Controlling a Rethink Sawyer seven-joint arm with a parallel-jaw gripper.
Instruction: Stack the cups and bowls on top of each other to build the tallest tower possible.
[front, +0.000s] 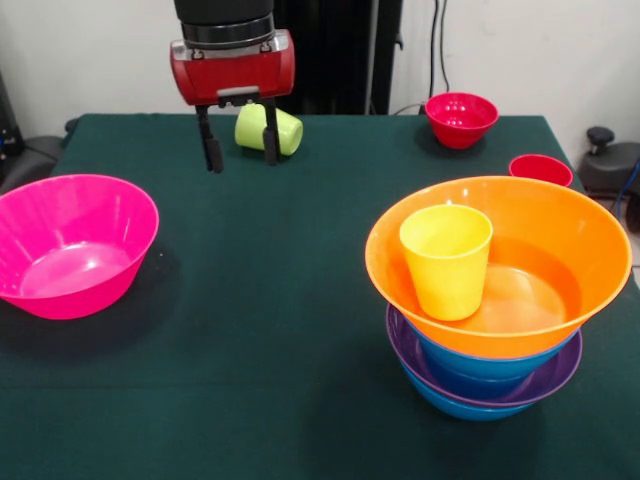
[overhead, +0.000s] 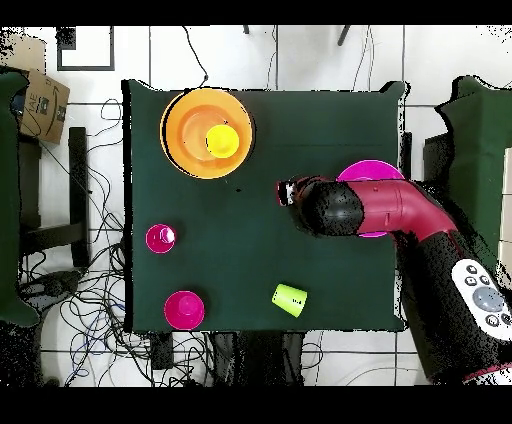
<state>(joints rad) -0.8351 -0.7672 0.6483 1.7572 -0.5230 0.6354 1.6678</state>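
Claw spread and empty, lime green cup partly hidden behind it, probably on its side.

We see glossy, smooth plastic on the orange bowl and pink bowl. The table wears matt green cloth.

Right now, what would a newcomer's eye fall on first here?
The tower near the front view's right edge: a wide orange bowl on nested blue and purple bowls, with an upright yellow cup inside. Next, the large pink bowl alone at left, and the red gripper hanging open and empty above the table's middle.
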